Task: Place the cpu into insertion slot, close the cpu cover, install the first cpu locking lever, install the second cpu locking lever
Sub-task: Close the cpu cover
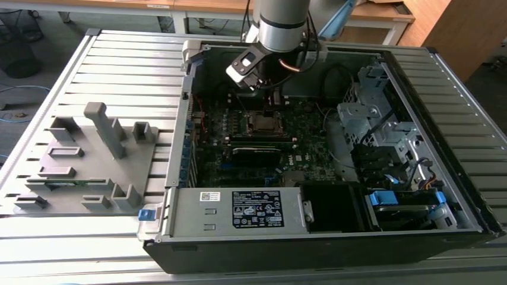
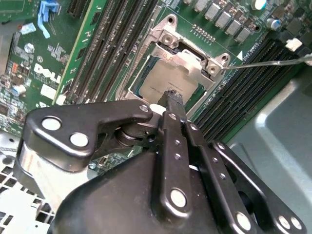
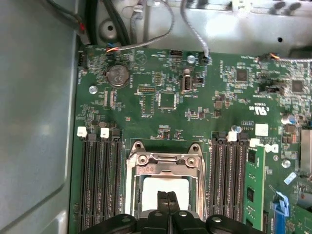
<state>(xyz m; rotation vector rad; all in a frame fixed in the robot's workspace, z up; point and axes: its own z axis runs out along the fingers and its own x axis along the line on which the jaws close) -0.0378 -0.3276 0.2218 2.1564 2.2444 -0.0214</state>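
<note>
Hangs, fingers [image 2: 169, 113] pinched together empty, just above the cpu [image 2: 161, 80] under the lowered cpu cover [image 3: 164, 163], memory slots [image 3: 100, 180] flanking, drive cage [image 1: 366, 114] at the exterior view's three o'clock.

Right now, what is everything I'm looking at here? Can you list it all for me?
Slatted table: one, grey, under everything.
Computer case: one, black, open on the table.
Parts fixture: one, grey, at the exterior view's left of the case.
Power supply: one, grey, at the case's near edge in the exterior view.
Motherboard: one, green, inside the case.
Coin battery: one, silvery, on the motherboard.
Memory slots: several, black, on both sides of the socket.
Cpu: one, grey metallic, in the socket.
Cpu cover: one, silvery, lying around the cpu.
Lever rod: one, silvery, jutting out from the socket.
Robot arm: one, silver-grey, reaching into the case.
Hand: one, black, shut, over the cpu.
</note>
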